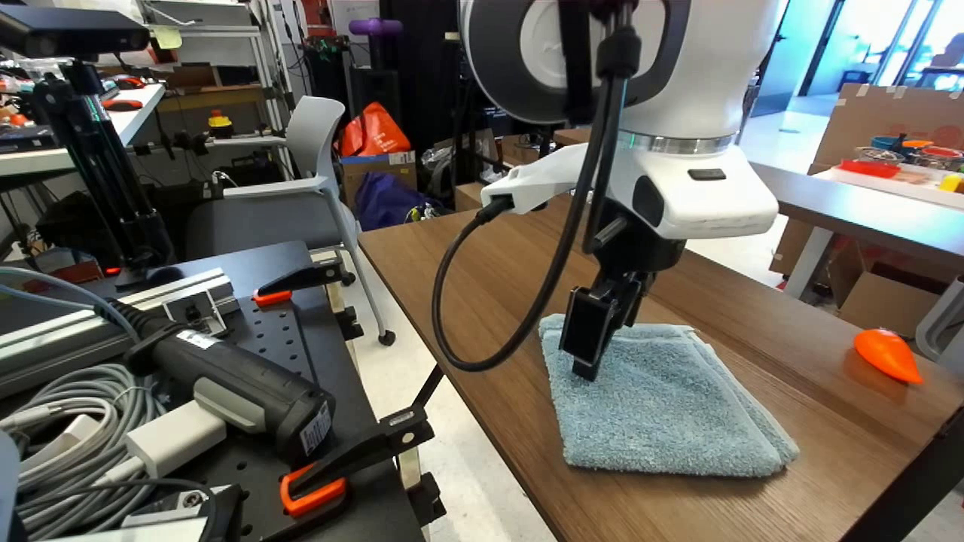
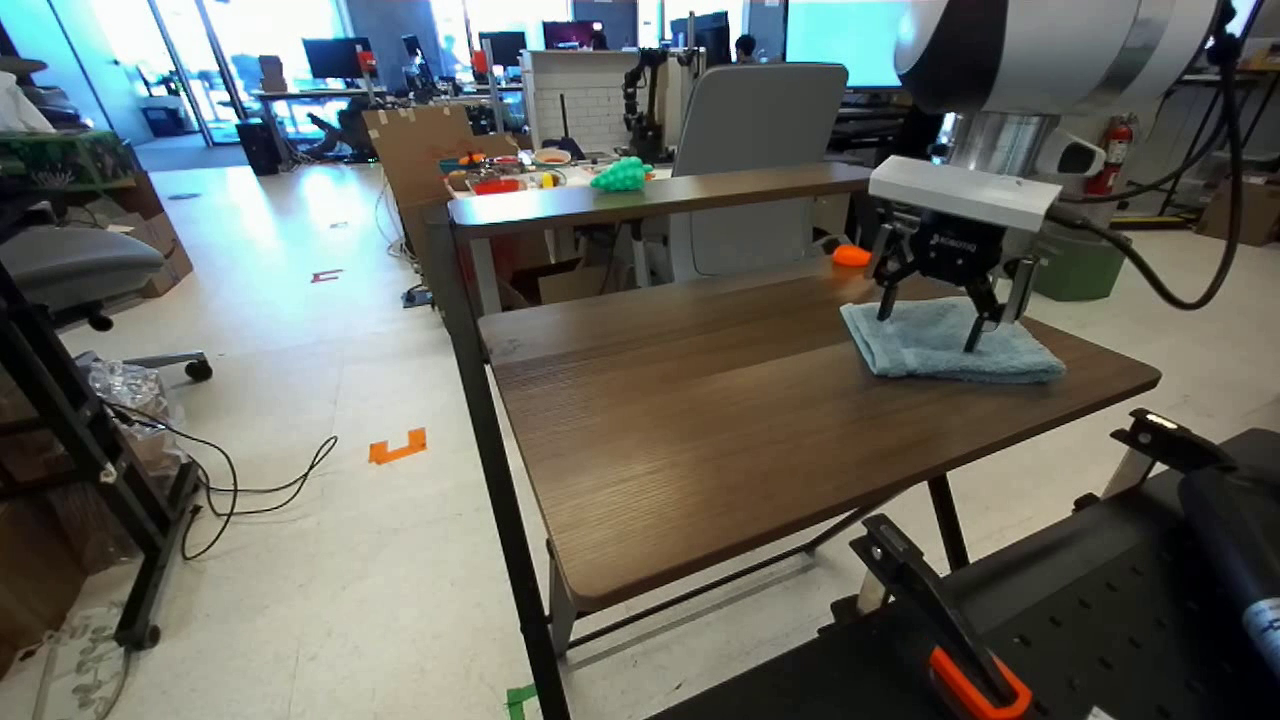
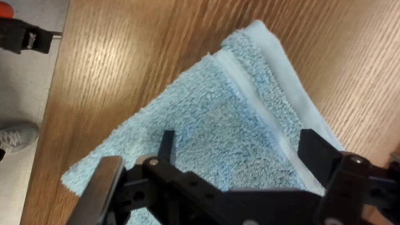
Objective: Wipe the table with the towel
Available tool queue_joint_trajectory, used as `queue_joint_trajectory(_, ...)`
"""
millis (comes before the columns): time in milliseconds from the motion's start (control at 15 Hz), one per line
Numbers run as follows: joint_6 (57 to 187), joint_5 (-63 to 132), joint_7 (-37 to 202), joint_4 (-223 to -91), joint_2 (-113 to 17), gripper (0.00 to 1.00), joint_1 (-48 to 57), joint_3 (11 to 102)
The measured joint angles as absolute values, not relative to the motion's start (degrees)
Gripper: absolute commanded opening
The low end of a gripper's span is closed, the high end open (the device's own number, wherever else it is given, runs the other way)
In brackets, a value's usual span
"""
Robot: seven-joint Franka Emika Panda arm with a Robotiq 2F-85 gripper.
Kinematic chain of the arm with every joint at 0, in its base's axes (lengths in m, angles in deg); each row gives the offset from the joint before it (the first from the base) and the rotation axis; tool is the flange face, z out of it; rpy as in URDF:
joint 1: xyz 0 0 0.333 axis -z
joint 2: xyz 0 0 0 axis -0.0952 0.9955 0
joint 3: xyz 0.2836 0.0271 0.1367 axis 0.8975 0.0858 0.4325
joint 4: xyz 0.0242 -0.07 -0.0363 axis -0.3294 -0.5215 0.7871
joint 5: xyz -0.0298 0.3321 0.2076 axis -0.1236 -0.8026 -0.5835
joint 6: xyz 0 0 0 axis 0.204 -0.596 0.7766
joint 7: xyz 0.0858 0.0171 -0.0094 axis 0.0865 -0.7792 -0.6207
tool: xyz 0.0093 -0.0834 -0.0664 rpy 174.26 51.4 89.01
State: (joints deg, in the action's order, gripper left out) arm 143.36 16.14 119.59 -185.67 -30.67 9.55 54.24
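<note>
Towel (image 1: pixel 670 421) folded on table (image 2: pixel 670 450), nr one end. Gripper (image 2: pixel 928 328) right over it, jaws spread, contact unclear. Prob. pre-grasp; wipe TBD. Next: lower if req'd, pinch towel, drag w/ light pressure.

Dk brn wood-grain table (image 2: pixel 660 430) w/ folded blue-grey towel (image 1: pixel 670 414), orange obj (image 1: pixel 887 355) nr edge.

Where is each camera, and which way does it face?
In an exterior view: beside the woodgrain table, facing across toward monitors; arm, gripper show.
In an exterior view: near a perforated worktop, facing along the table; arm, gripper show.
On the wrist: facing down at the terry towel; fingers show.
Both exterior views share towel, worktop.
</note>
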Motion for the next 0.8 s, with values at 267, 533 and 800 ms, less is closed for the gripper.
queue_joint_trajectory(267, 143.57, 13.19, 120.35, -182.19, -26.83, 1.0, 9.87, 53.76)
queue_joint_trajectory(533, 145.07, 13.19, 120.82, -180.51, -24.72, 1.0, 10.31, 51.5)
queue_joint_trajectory(800, 145.2, 13.19, 120.82, -180.17, -24.5, 1.0, 10.67, 51.34)
